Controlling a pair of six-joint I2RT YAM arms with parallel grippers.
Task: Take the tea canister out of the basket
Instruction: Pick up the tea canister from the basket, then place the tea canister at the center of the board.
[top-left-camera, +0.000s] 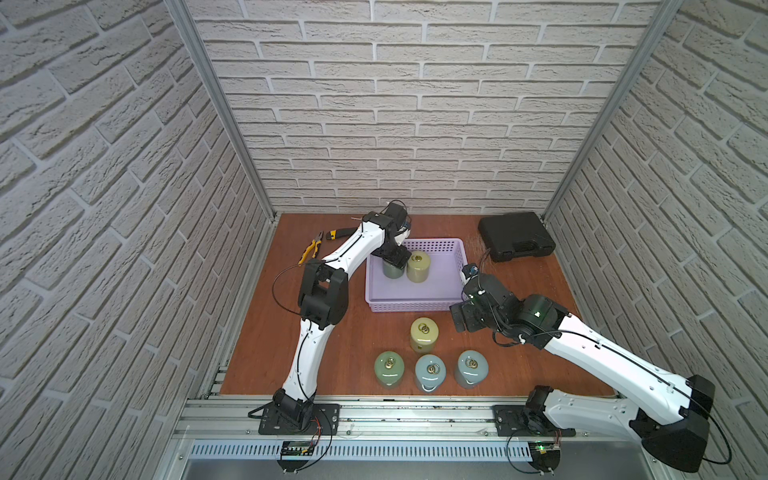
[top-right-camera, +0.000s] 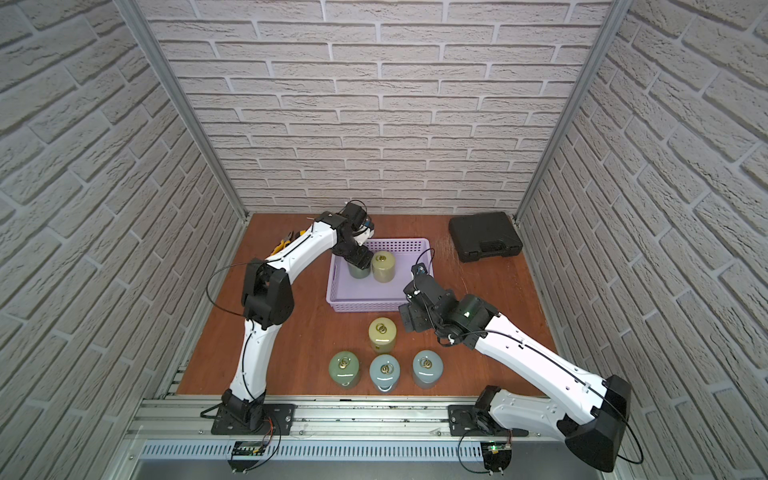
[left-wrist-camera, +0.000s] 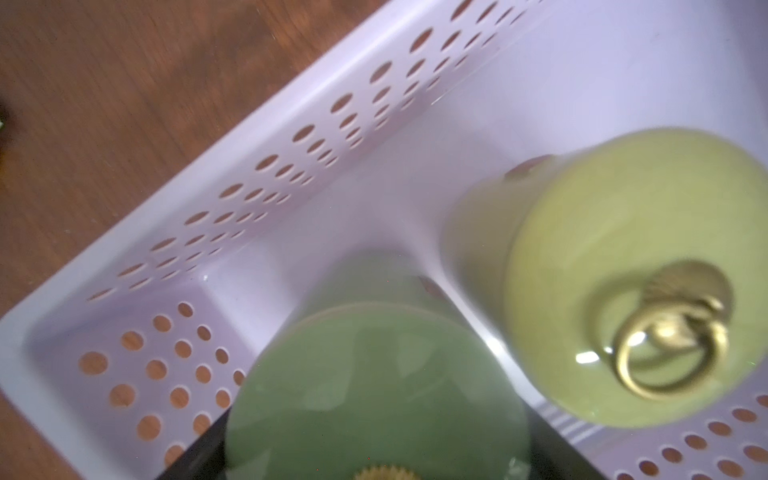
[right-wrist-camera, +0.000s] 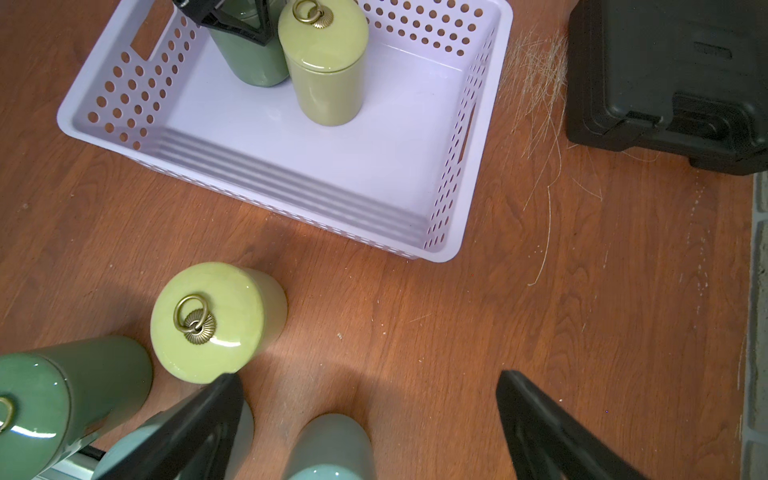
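Toppling is threatening the yellow-green canister (top-left-camera: 418, 268) while your left claw (top-left-camera: 394, 262), grip unclear, is straddling its dark green neighbour (left-wrist-camera: 374, 395); your right claw (right-wrist-camera: 370, 378) is gaping wide.

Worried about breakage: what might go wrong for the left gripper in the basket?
The left gripper straddles the green canister beside the yellow-green canister, which may get knocked over. It seems to sit at the lid, which alone might lift. The basket wall is close; a tilted lift could catch it.
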